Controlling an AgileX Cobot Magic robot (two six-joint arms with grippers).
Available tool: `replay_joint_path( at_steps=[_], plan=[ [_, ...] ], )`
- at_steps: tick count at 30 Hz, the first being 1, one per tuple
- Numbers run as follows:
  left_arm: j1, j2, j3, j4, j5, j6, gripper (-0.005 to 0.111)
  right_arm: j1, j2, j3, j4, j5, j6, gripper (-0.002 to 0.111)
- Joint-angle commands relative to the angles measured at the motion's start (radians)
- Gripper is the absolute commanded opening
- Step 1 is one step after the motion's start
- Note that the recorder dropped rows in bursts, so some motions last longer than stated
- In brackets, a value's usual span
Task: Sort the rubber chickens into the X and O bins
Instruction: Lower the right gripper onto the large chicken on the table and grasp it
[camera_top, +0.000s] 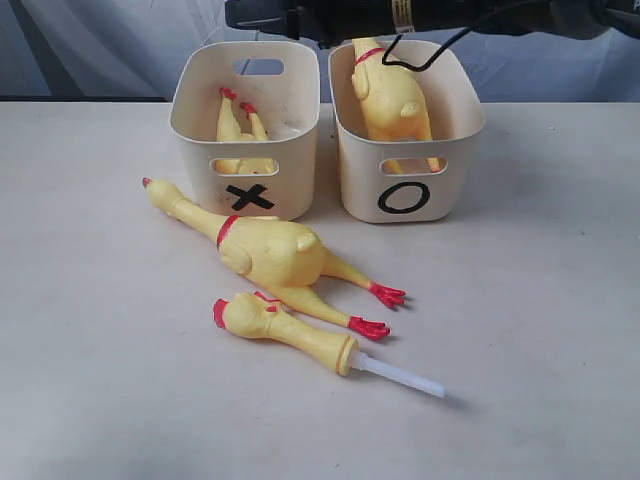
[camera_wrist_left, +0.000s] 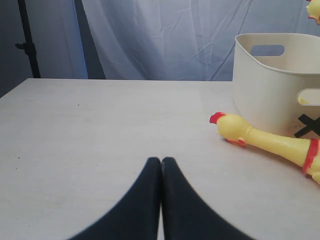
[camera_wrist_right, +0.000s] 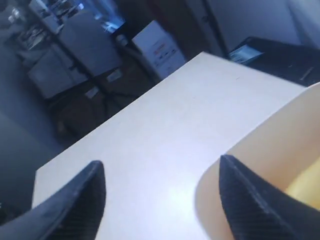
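Two cream bins stand side by side at the back: the X bin (camera_top: 200, 120) on the left and the O bin (camera_top: 455, 125) on the right. One large rubber chicken (camera_top: 240, 125) lies in the X bin, feet up. Another (camera_top: 392, 98) stands in the O bin. A third large chicken (camera_top: 272, 252) lies on the table before the bins, and its head (camera_wrist_left: 234, 129) also shows beside the X bin (camera_wrist_left: 265, 85). The small chicken with the white tube (camera_top: 290, 328) lies nearer the front. My left gripper (camera_wrist_left: 161, 161) is shut and empty, low over bare table. My right gripper (camera_wrist_right: 160, 161) is open and empty, over a bin's rim (camera_wrist_right: 280, 145).
The right arm (camera_top: 400, 15) reaches across the top of the exterior view, above both bins, with a black cable looping down over the O bin. A pale curtain hangs behind the table (camera_top: 540, 300). The table's edge (camera_wrist_right: 125, 110) and shelving beyond show in the right wrist view.
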Motion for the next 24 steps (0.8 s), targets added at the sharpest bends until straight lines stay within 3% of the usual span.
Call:
replay_joint_path(
  at_steps=[1, 10, 15, 20, 24],
  plan=[
    [-0.004, -0.005, -0.002, 0.0, -0.013, -0.004, 0.0, 0.005, -0.064, 0.009, -0.13, -0.24, 0.103, 0.064],
    [-0.004, -0.005, -0.002, 0.0, -0.013, -0.004, 0.0, 0.061, -0.092, 0.132, -0.13, -0.253, 0.137, 0.064],
    [-0.004, -0.005, -0.002, 0.0, -0.013, -0.004, 0.0, 0.102, -0.092, 0.285, -0.13, -0.253, 0.045, 0.064],
    [-0.004, -0.005, -0.002, 0.0, -0.013, -0.004, 0.0, 0.115, -0.115, 0.418, -0.13, -0.083, 0.007, 0.063],
    [-0.004, -0.005, -0.002, 0.0, -0.013, -0.004, 0.0, 0.115, -0.168, 0.53, -0.13, 0.037, -0.075, 0.052]
  ],
)
